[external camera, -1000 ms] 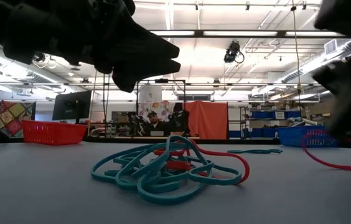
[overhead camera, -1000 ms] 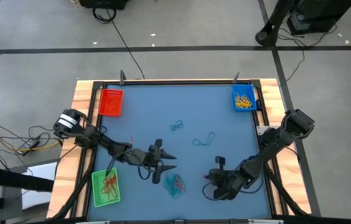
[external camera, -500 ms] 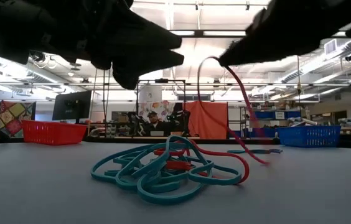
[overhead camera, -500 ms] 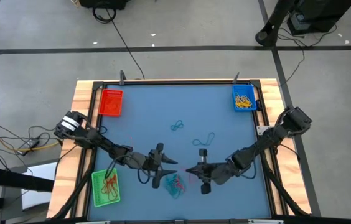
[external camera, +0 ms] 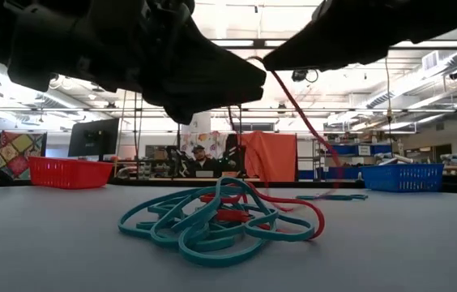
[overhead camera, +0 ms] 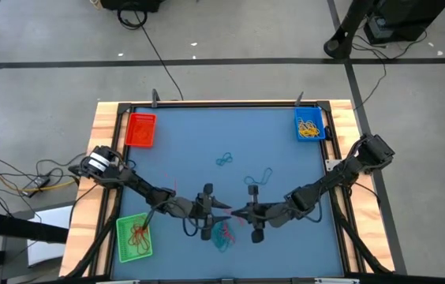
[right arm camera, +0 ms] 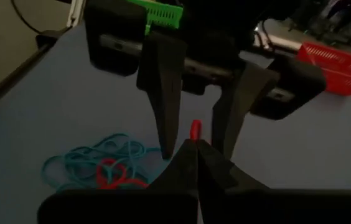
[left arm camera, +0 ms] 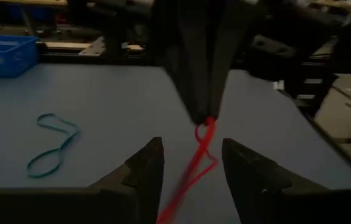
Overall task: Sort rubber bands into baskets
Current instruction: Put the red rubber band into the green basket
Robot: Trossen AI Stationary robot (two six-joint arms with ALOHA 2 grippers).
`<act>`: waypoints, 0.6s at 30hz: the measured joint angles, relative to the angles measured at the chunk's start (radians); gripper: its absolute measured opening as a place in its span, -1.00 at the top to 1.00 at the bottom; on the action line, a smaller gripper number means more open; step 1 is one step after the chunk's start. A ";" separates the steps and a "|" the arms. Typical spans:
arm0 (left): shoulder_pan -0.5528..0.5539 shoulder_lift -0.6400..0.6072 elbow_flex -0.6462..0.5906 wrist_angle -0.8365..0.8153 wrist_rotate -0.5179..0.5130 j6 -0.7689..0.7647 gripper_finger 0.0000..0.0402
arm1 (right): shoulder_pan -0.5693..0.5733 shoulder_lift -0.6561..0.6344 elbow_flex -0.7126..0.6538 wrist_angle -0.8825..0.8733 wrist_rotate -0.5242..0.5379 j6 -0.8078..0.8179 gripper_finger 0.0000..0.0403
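My right gripper (overhead camera: 236, 212) is shut on a red rubber band (left arm camera: 195, 163) above the table's near middle. My left gripper (overhead camera: 221, 207) faces it, open; its two fingers (left arm camera: 145, 167) stand on either side of the hanging band and of the right fingertips, touching nothing I can see. A pile of teal and red bands (overhead camera: 221, 233) lies on the table just below. The red basket (overhead camera: 141, 130) stands far left. The blue basket (overhead camera: 309, 125) stands far right and holds yellow bands. The green basket (overhead camera: 133, 237) stands near left and holds red bands. My right gripper pinches the red band's upper end (left arm camera: 206, 122) between its two shut fingertips, with a short bit sticking out past them (right arm camera: 195, 129). The fingers come roughly level from the table's right. The band hangs slanting down below them (external camera: 309, 138); whether its lower end touches the table I cannot tell.
Two loose teal bands (overhead camera: 223, 160) (overhead camera: 259, 177) lie on the blue mat toward the middle; one also shows in the left wrist view (left arm camera: 51, 143). The table has a wooden rim (overhead camera: 100, 134). A person sits in the room far beyond the table (external camera: 200, 158).
My right gripper has gone toward the table's left, shut on the red band. The band lay on the table a second ago and now hangs lifted from the fingertips. My left gripper has gone a little toward the right, and the two grippers now meet tip to tip.
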 joint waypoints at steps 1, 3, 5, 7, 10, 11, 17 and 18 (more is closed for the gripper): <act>0.000 0.000 0.000 0.000 -0.006 0.003 0.25 | 0.002 -0.001 0.000 0.007 0.007 -0.007 0.99; -0.003 0.000 0.000 0.003 -0.007 0.004 0.42 | 0.006 -0.001 0.000 0.015 0.015 -0.016 0.99; -0.006 0.000 0.000 -0.003 -0.006 0.004 0.66 | 0.006 -0.001 0.000 0.018 0.028 -0.015 0.98; -0.008 0.000 -0.001 -0.009 -0.005 0.003 0.90 | 0.006 -0.001 0.000 0.020 0.029 -0.006 0.96; -0.010 -0.003 -0.002 -0.027 0.000 0.000 0.95 | 0.006 -0.001 0.000 0.021 0.031 0.011 0.90; -0.011 -0.008 -0.005 -0.038 0.000 -0.001 0.96 | 0.005 -0.001 0.000 0.020 0.032 0.023 0.87; -0.016 -0.122 -0.005 -0.285 -0.032 -0.087 0.98 | 0.008 -0.001 0.000 0.010 0.219 0.030 0.73; -0.020 -0.150 -0.005 -0.346 -0.046 -0.110 0.98 | 0.010 -0.001 0.000 0.004 0.280 0.030 0.71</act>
